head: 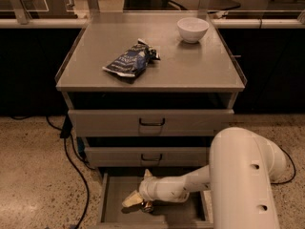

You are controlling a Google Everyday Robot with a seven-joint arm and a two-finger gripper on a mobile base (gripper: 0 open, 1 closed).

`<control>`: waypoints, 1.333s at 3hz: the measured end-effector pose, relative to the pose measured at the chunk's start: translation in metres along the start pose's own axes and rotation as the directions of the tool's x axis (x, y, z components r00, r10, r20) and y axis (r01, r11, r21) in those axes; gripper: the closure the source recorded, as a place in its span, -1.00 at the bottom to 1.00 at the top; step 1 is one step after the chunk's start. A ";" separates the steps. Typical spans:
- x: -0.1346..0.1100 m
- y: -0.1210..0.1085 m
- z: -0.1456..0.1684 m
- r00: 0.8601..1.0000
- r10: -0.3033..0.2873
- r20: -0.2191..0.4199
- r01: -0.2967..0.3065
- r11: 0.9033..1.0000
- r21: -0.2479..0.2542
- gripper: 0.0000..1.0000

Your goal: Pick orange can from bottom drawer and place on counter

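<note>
A: Three drawers in that cabinet, and only the bottom drawer (112, 210) stands pulled out. Why is the arm (183, 187) bent so low?

B: Because the orange can (147, 206) sits on that drawer's floor, left of the middle. The arm comes in from the right, under the two upper drawers (151, 123), so the gripper (137, 189) can work low inside the tray.

A: Does it hold the can?

B: I judge not. The jaws stand spread apart, one pointing to the far side and one slanting down to the left, closed on nothing. The can shows as a small glint just beside the lower one. Whether they touch I cannot tell.

A: So the pick is not yet made.

B: That is my reading: an early step, with the grasp and the whole lift to come.

A: And the table (190, 68) above?

B: A dark blue snack bag (129, 61) lies on its left half and a white bowl (192, 29) stands at the far right. The near right part is bare, which looks the easy spot for the can.

A: What could go wrong?

B: The can is small and rests on smooth metal, so a jaw closing off-centre may push it away. The upper drawers also hang close over the gripper, so I would bring the lift toward the near side first.
</note>
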State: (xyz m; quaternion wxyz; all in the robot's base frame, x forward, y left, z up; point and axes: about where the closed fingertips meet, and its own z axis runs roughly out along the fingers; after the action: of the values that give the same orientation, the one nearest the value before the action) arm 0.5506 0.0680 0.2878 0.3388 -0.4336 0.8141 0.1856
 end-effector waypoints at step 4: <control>0.046 0.014 0.086 0.995 0.086 -0.051 -0.094 0.980 -0.177 -1.00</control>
State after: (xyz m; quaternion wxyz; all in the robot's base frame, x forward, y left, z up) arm 0.5550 0.1002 0.1950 0.2719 -0.4291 0.8200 0.2637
